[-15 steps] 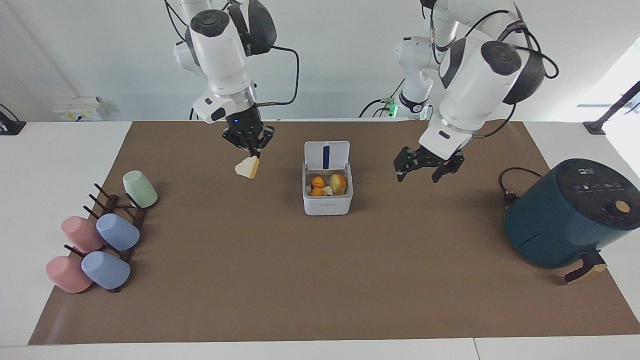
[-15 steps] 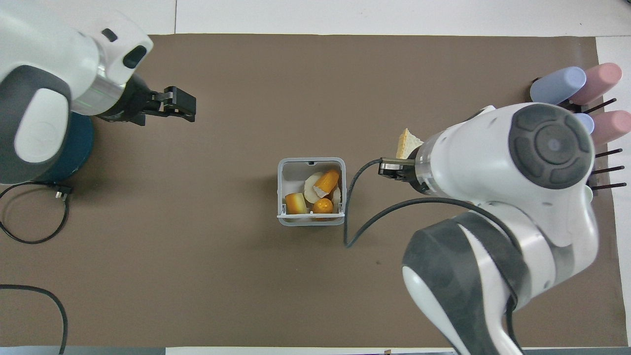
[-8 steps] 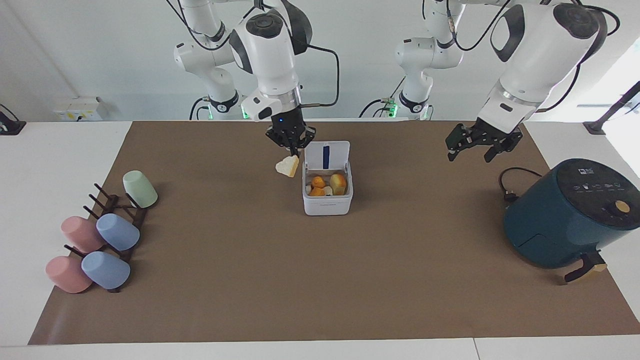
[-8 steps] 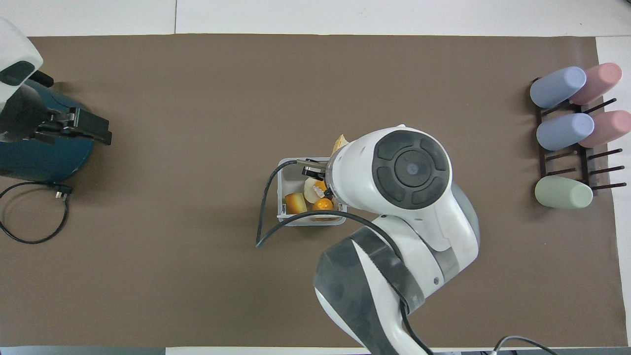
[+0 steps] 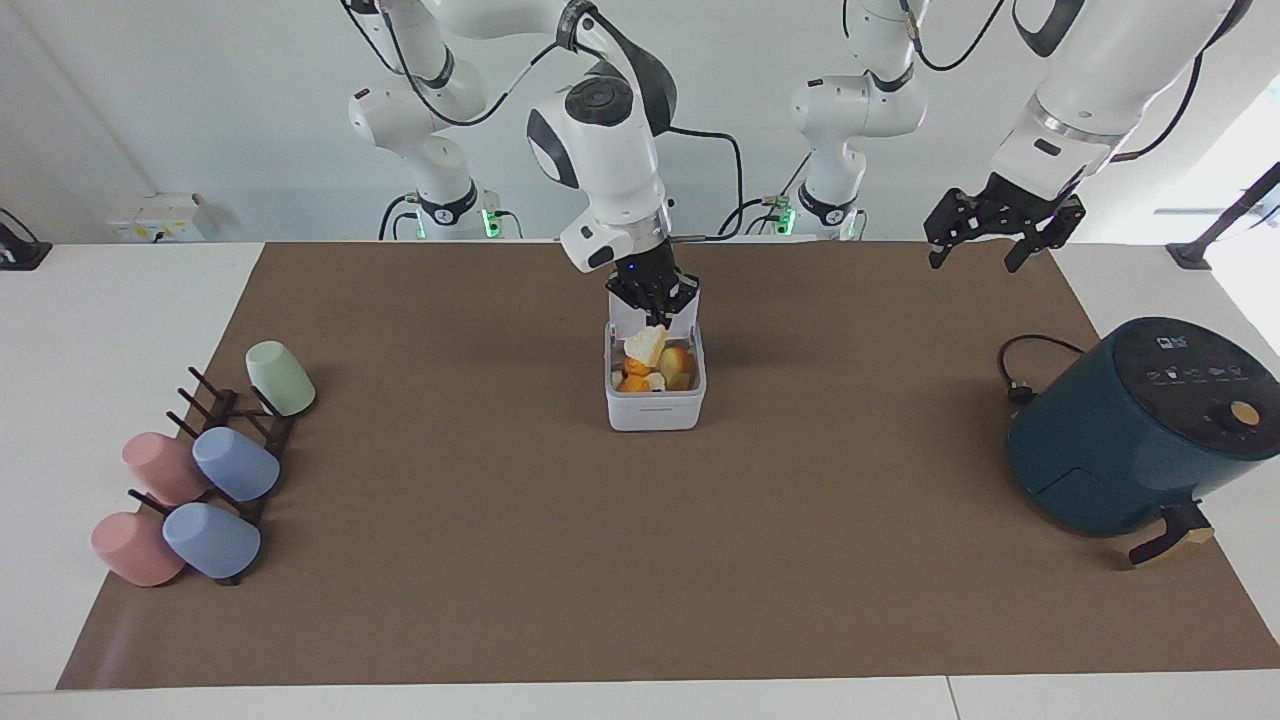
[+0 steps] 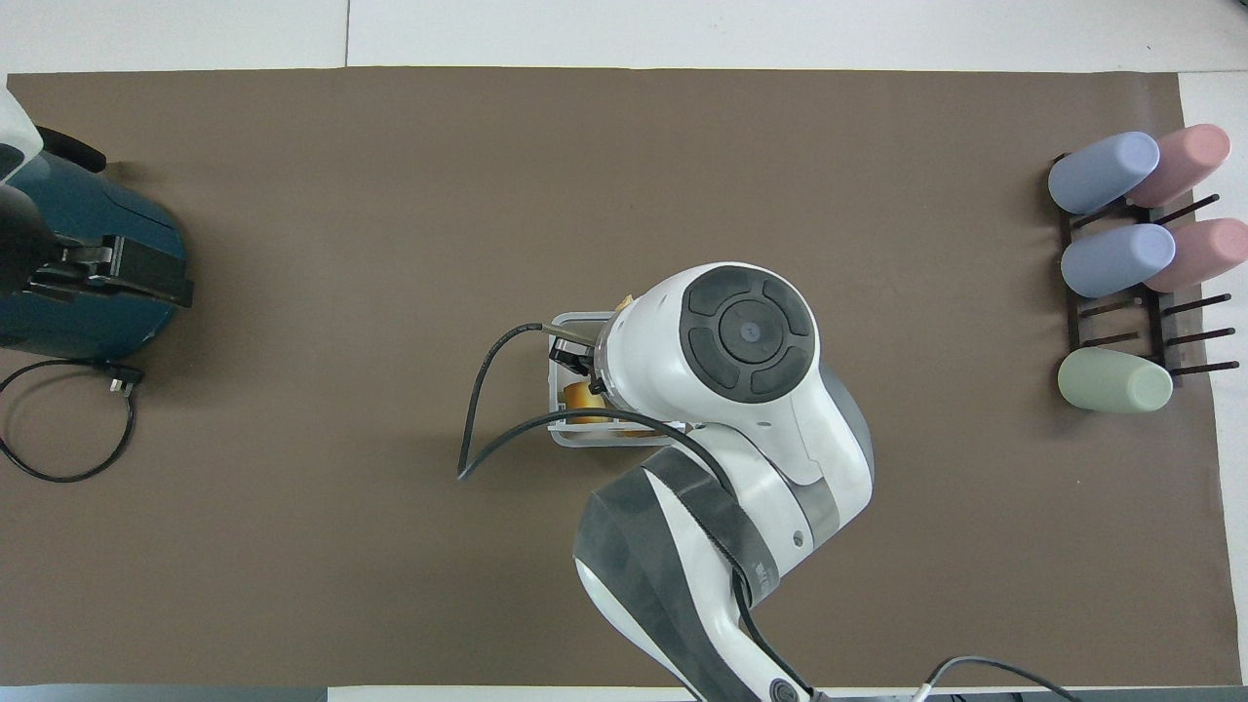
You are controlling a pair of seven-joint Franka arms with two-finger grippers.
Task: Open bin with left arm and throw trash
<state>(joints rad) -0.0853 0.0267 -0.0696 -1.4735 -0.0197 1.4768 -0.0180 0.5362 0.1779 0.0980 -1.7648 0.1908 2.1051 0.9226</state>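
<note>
The white bin (image 5: 655, 408) stands mid-mat with its lid (image 5: 688, 300) hinged up on the side nearer the robots. Inside lie orange and pale trash pieces (image 5: 636, 377). My right gripper (image 5: 654, 312) hangs just over the bin's mouth, shut on a pale triangular bread piece (image 5: 646, 345) that dangles above the trash inside. In the overhead view the right arm covers most of the bin (image 6: 557, 388), and only a tan piece (image 6: 582, 395) shows. My left gripper (image 5: 975, 255) is open and empty, raised high at the air fryer's end of the table.
A dark teal air fryer (image 5: 1130, 430) with its coiled cable (image 5: 1018, 372) stands at the left arm's end. A dark rack of pastel cups (image 5: 232, 440) sits at the right arm's end. Brown mat (image 5: 640, 560) covers the table.
My right gripper carried the bread piece from the cup-rack side to over the open bin. My left arm rose and drew back toward the air fryer's end, still open.
</note>
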